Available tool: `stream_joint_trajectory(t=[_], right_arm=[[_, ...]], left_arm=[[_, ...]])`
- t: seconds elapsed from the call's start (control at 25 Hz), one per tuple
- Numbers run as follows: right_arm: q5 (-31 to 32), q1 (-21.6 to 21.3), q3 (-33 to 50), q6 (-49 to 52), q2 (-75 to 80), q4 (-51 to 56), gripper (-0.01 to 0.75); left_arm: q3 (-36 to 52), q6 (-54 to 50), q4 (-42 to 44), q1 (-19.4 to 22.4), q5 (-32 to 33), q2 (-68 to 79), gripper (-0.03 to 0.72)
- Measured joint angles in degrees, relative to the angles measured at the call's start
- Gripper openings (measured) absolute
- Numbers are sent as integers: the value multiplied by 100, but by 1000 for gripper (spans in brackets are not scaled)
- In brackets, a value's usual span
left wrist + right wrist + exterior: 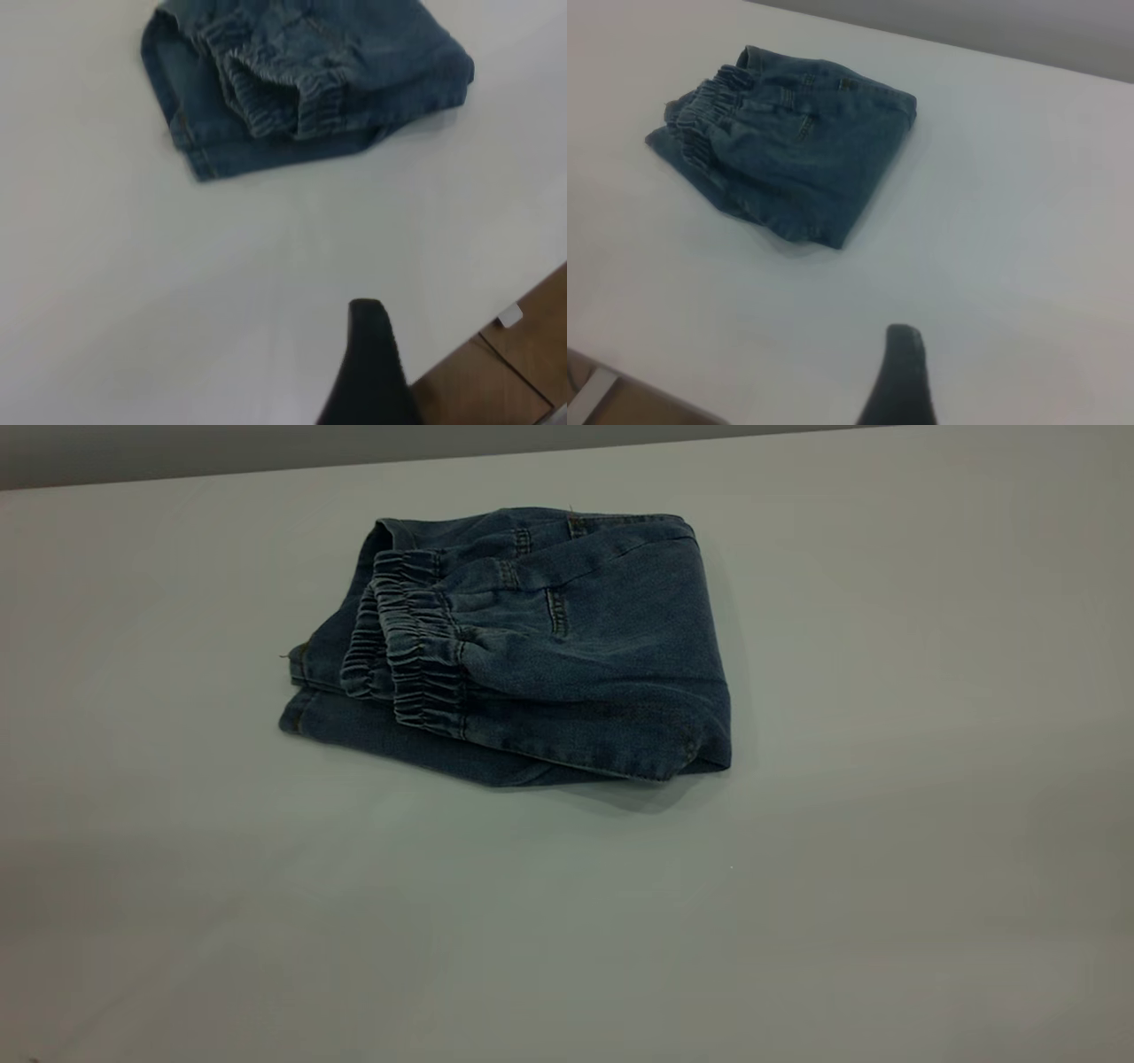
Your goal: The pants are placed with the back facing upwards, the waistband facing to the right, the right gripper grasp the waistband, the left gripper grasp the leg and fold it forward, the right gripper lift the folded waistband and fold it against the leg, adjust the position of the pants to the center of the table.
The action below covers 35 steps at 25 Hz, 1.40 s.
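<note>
Pants [540,646] sit as a compact denim bundle on the white surface [886,868], a bit toward the far side and slightly left of middle in the exterior view. The elastic waistband [416,646] has been laid over onto the leg [354,731], gathered edge facing that view's left, with the fold line on its right. A strip of leg fabric sticks out from under the waistband, so the layers aren't quite flush. This reads as both folds done: the stack is that shape because the waistband half was laid against the leg half.

Neither arm appears in the exterior view. The left gripper [372,363] shows only one dark fingertip in its wrist view, near the surface's edge, well apart from the pants with bare surface between. The right gripper [899,376] is the same story in its own view: a single fingertip low in frame, pants well apart from it. Can't tell whether either is wide or narrow (only one finger visible each). Neither holds anything; the cloth lies free.

My judgement: the folding stage is finished, and what's left is at most a nudge toward centre. Both grippers look pulled clear so the bundle sits undisturbed.
</note>
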Motion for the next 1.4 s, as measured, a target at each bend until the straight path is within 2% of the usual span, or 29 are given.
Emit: stream_joint_trajectory(t=[0.32,1.24,1.32,1.4], right_arm=[[0,0,0,-16,0,0,528],[0,0,0,-3,0,48,528],[5,0,0,-3,0,48,528],[5,-32,0,-3,0,48,528]], left_arm=[[258,-11,-41,0,65,-8,476],[253,-46,-105,5,53,-452,476],[253,-46,-105,66,53,-452,476],[253,-46,-109,330,53,-452,476]])
